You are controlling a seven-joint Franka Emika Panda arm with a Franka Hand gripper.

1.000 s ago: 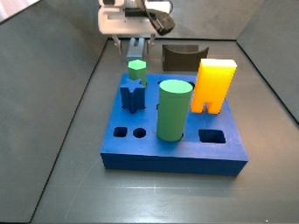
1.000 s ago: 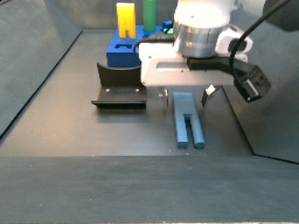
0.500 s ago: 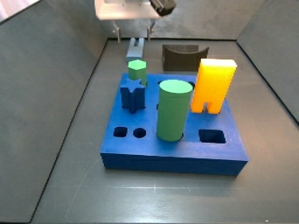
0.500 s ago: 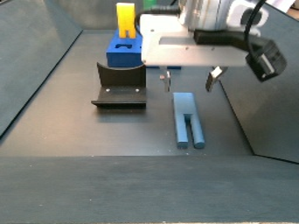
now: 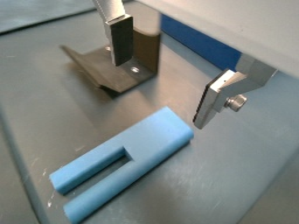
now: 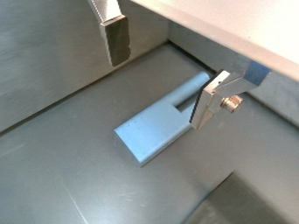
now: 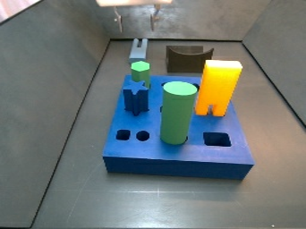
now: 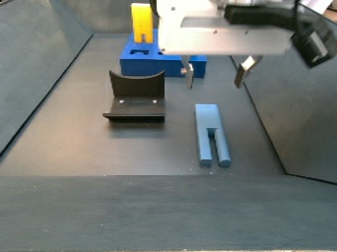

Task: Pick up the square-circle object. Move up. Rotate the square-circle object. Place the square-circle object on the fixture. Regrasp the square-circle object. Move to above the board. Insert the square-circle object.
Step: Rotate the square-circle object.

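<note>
Lying flat on the dark floor, the square-circle object is a long pale blue piece with a slot running in from one end, so that end forks into two prongs, plain in both wrist views. Nothing touches it. Above it hangs the gripper, spread wide and holding nothing; in a wrist view its two silver fingers stand well apart with the piece on the floor below and between them, and in the other wrist picture one finger sits over the piece's edge without visible contact. Just beside the piece stands the fixture, a dark bracket on a base plate, also seen behind a finger in a wrist view. Farther off lies the board, a thick blue slab carrying a tall green cylinder, an orange-yellow block, a dark-blue star peg and a small green hexagonal peg.
</note>
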